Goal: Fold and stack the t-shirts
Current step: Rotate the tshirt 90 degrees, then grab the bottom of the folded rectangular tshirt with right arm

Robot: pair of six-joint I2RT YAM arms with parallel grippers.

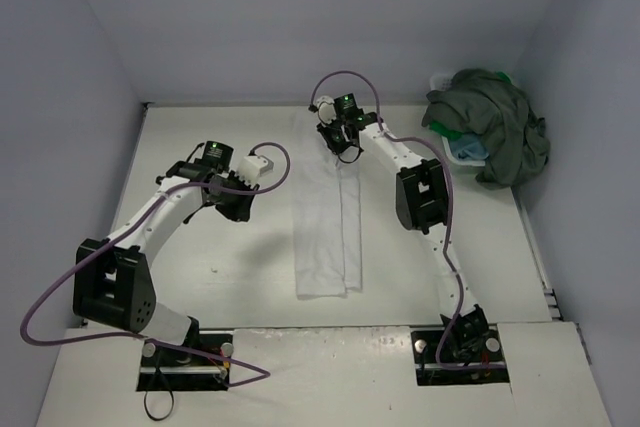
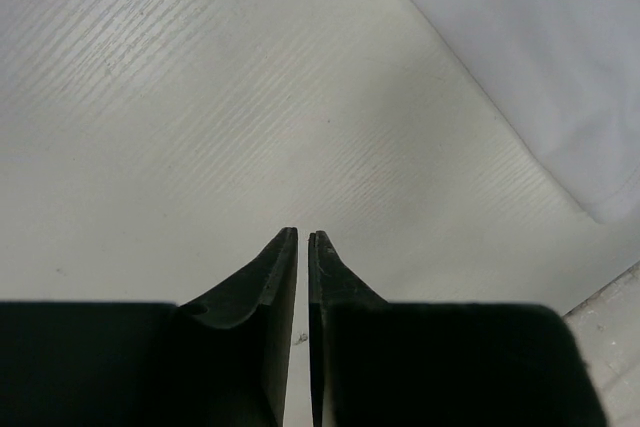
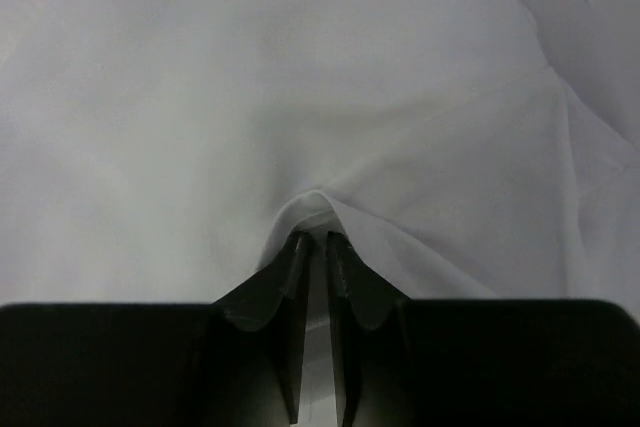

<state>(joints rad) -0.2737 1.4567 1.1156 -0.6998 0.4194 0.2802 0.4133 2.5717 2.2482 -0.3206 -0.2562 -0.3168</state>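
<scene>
The white shirt [image 1: 325,237] lies mid-table folded into a long strip, its far end pinched by the closed right gripper [image 3: 312,239], the left gripper [image 2: 303,235] closed on nothing, while the other shirts [image 1: 495,122] wait heaped in the basket [image 1: 462,154].

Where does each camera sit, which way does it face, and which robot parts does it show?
Top external: high behind the left arm and right arm, looking down on the table; both show.
Left wrist: on the left arm, facing bare table; left tool, shut and empty, shows.
Right wrist: on the right arm, facing the white t-shirt; right tool pinches its fold.
Shared: top and right wrist both show the white t-shirt.
</scene>
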